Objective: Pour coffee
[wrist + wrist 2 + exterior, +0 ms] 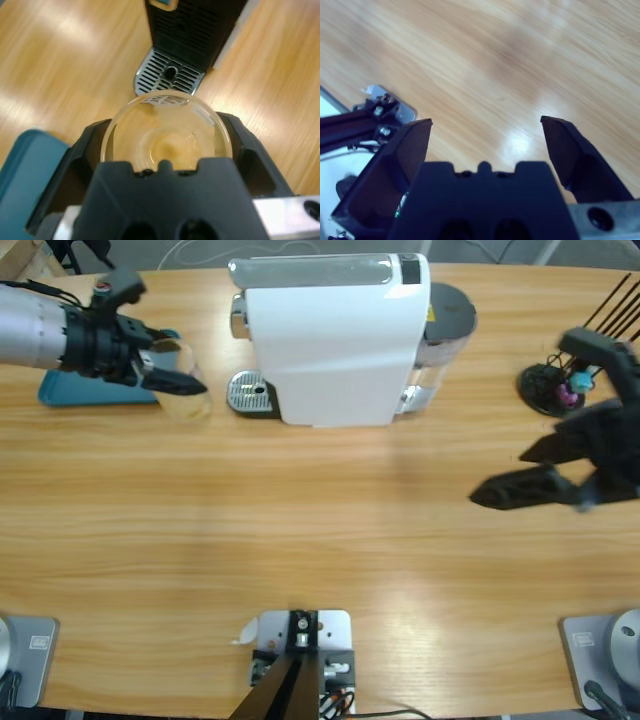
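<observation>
A small clear glass tumbler (192, 398) sits between the jaws of my left gripper (180, 383) at the table's far left. In the left wrist view the tumbler (167, 120) fills the gap of my left gripper (167, 131), with the tan wood showing through its bottom. Just beyond the glass is the white coffee machine (335, 340) and its metal drip grate (168, 75). My right gripper (510, 472) hangs open over bare wood at the right, and the right wrist view shows nothing between the jaws of my right gripper (487, 132).
A teal tray (75, 390) lies under the left arm. The machine's drip grate (250, 395) faces left, and its grey water tank (452, 315) is at the back right. A black stand (555, 385) with coloured pieces is at the far right.
</observation>
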You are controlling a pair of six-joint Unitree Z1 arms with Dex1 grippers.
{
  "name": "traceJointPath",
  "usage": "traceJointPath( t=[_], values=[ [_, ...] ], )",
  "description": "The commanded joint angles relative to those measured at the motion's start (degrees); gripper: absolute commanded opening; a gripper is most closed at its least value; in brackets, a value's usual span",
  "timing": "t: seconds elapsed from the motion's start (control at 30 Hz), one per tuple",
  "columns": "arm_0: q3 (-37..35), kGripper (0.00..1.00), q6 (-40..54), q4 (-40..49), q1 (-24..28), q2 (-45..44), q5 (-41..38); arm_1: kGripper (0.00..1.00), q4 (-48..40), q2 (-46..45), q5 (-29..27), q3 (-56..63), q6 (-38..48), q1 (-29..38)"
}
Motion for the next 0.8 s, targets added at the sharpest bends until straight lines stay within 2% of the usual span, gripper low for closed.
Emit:
traceJointPath(
  t=[0.03, 0.23, 0.43, 0.8],
  values=[
    [-3.4, 0.000, 0.6, -1.5, -1.9, 6.9, 2.1, 0.965, 1.8, -4.2, -1.3, 0.5, -1.3, -0.6],
    [-7.6, 0.000, 0.6, -2.8, -1.7, 11.5, 2.1, 0.964, 1.4, -3.7, -1.4, 1.2, -1.3, -0.6],
    [-9.1, 0.000, -0.2, -5.7, -2.1, 14.1, 1.6, 0.964, 1.4, -3.7, -0.9, 0.9, -1.5, -0.6],
    [-10.9, 0.000, -1.8, -5.8, -4.6, 15.7, 0.9, 0.964, 0.4, -4.0, 0.0, 2.3, -1.3, -1.6]
  ],
)
